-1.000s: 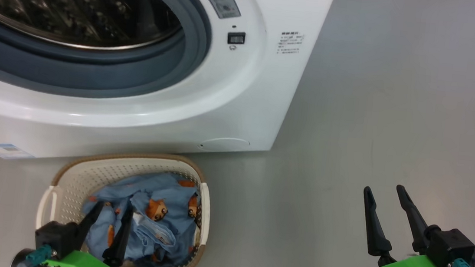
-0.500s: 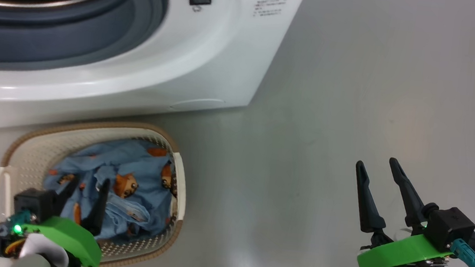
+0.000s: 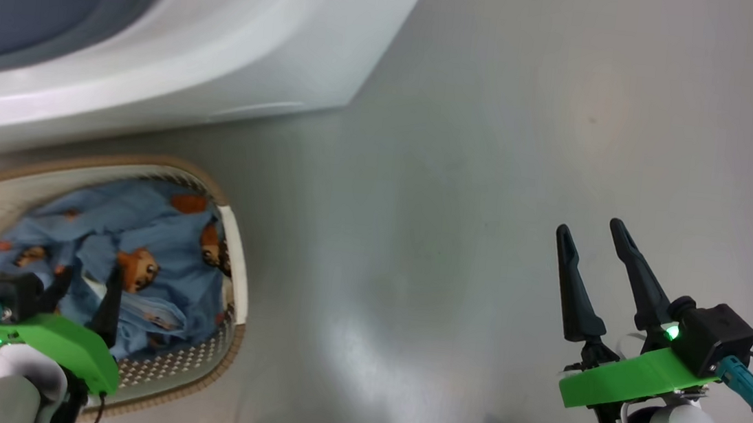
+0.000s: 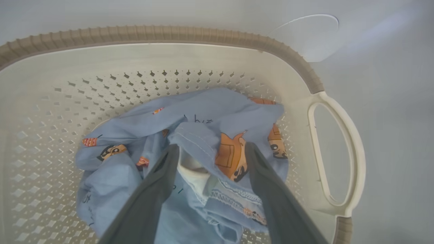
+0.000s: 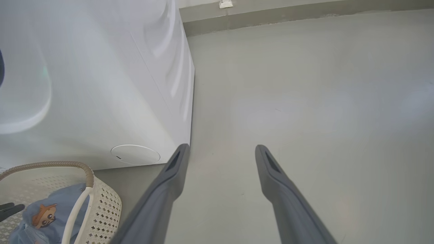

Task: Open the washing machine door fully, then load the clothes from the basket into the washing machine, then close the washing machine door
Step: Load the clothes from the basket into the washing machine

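Left tool [image 3: 92, 276] at clothes [image 3: 141, 216] in basket [image 3: 112, 162]

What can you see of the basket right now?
Cream-white perforated plastic basket, rounded rectangular, brown woven-look rim, loop handle on one side. Upright on the grey floor before the washing machine. Blue printed clothes lie bunched inside; the open left gripper reaches in, straddling a fold.

Smooth grey floor [image 3: 490, 181] — soft glare, dark skirting [image 5: 305, 15]

Blue printed clothes [image 4: 210, 112] bundled in cream basket [image 4: 169, 34], beside washing machine [image 3: 227, 38]
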{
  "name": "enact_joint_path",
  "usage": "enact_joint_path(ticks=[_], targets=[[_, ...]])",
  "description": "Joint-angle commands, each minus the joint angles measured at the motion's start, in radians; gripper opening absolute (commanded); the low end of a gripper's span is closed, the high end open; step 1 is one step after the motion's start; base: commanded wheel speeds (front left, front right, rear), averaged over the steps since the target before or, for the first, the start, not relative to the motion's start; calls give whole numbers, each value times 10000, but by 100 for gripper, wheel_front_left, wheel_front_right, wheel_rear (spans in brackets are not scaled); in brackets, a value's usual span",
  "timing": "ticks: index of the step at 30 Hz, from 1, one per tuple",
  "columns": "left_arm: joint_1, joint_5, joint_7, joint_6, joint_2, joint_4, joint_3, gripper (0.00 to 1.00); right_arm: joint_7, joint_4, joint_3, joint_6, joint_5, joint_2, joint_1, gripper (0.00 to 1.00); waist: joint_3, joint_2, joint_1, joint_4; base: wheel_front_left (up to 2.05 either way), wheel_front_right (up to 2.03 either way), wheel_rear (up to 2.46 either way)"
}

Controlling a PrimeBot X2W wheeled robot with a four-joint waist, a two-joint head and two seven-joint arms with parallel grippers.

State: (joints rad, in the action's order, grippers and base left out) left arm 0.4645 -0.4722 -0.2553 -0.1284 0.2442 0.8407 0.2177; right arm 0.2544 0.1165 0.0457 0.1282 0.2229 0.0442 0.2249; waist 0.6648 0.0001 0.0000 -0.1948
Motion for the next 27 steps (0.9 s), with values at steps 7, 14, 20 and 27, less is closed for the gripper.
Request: enact_joint_path(ticks=[7,14,20,27], targets=[[542,-145,-65,-23,551,976,-453,100,74,-391,375,25,159,60,-41,100,873,-1,0,-500,0,0,0],[1067,196,-65,178,765,1705,-564,100,74,-413,507,25,259,60,-31,100,1190,-1,0,-681,0,0,0],[1598,126,-63,109,771,2486,-549,100,74,-465,573,25,330,60,-42,100,1369,-1,0,-807,0,0,0],[2162,81,42,20,672,3211,-239,0,74,-393,607,25,336,60,17,100,1296,-1,0,-751,0,0,0]])
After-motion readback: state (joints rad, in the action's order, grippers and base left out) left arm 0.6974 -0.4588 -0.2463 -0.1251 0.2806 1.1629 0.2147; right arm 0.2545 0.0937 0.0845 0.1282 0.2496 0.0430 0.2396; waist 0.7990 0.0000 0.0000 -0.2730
